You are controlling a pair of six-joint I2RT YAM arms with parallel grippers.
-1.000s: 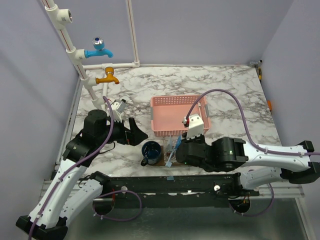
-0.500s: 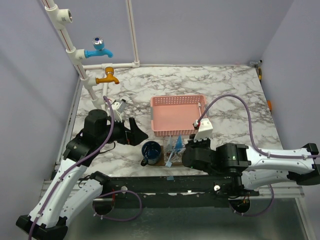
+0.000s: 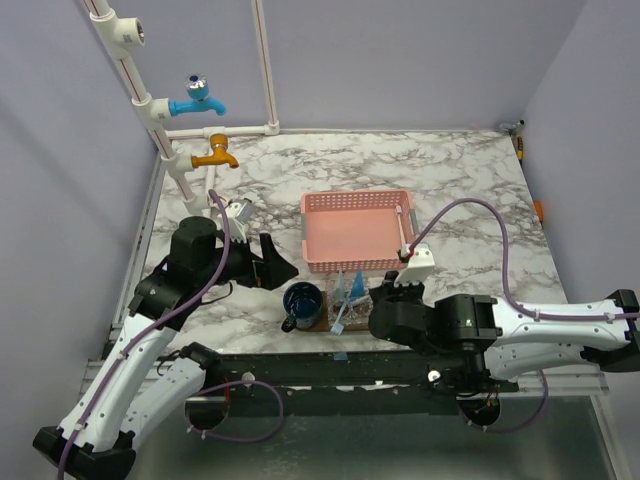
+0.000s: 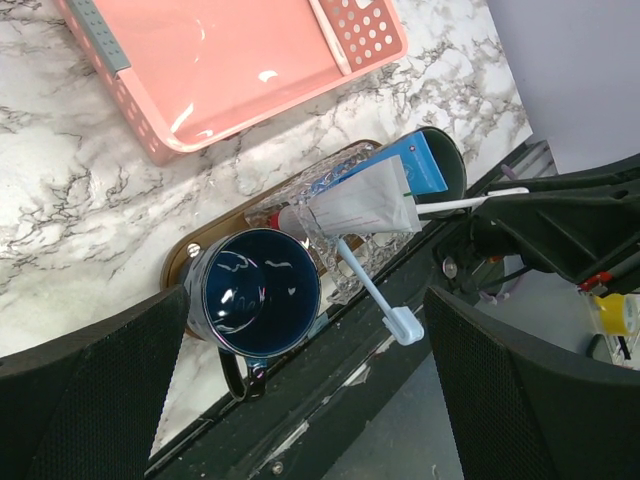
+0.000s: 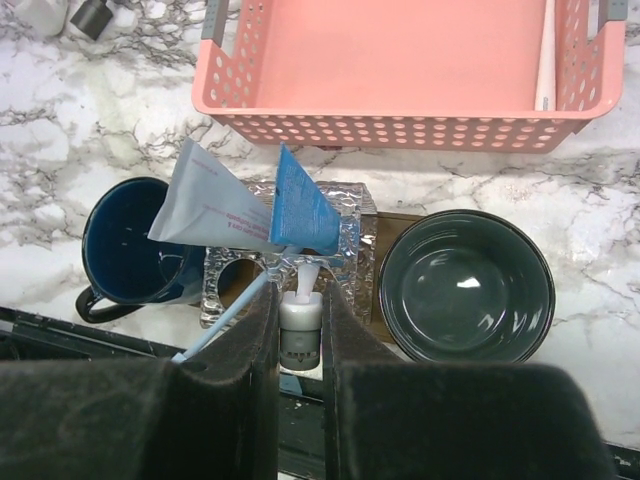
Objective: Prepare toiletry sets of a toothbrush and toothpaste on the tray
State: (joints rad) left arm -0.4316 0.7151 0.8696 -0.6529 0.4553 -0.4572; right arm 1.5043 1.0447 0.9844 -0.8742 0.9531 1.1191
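Observation:
The dark wood tray [image 5: 392, 226] [image 4: 188, 254] lies along the near table edge. It carries a blue mug [image 5: 125, 240] [image 4: 260, 290] [image 3: 302, 300], a clear glass holder [image 5: 352, 250] and a dark green bowl [image 5: 465, 285]. The toothpaste [image 5: 215, 210] [image 4: 360, 205], white and blue with a red cap, stands in the holder. A light-blue toothbrush [image 4: 370, 290] lies slanted, its head past the table edge. My right gripper [image 5: 300, 330] [image 3: 378, 298] is shut on the grey-and-white end of a white toothbrush [image 5: 302, 318] at the holder. My left gripper [image 4: 310, 400] [image 3: 270, 262] hovers open left of the mug.
A pink slotted basket [image 3: 355, 230] [image 5: 400, 70] stands just behind the tray, with one pale toothbrush [image 5: 547, 60] along its right wall. White pipes with a blue tap [image 3: 197, 100] and an orange tap [image 3: 215, 155] rise at the back left.
My right wrist has drawn back toward the near edge and a little right, still gripping the white toothbrush. The left arm has barely moved.

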